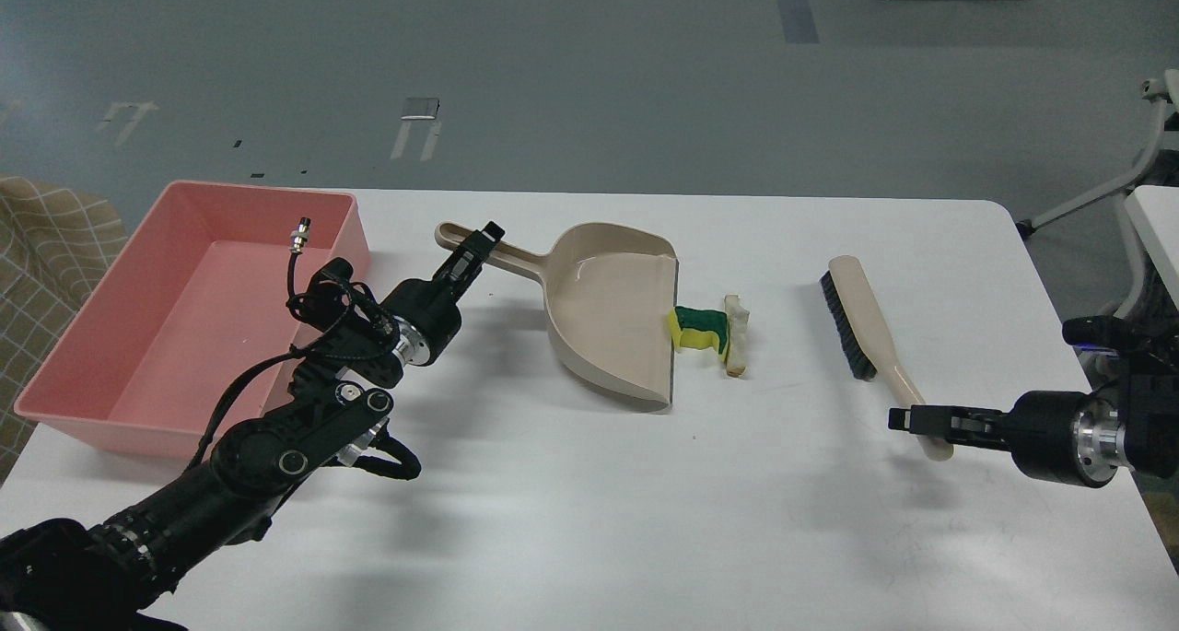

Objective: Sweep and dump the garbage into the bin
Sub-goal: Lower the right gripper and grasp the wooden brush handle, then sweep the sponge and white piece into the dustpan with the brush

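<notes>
While both gripper states stay unclear, pink bin (pixel 198 313) bare, garbage (pixel 714 333) at dustpan (pixel 612 309) lip.

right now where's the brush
In the head view the brush lies on the white table, right of the garbage, its handle end at the right gripper.

Yellow-green sponge piece (pixel 700 328) touches whitish bread strip (pixel 735 334); empty pink bin (pixel 110 355) far left.
</notes>
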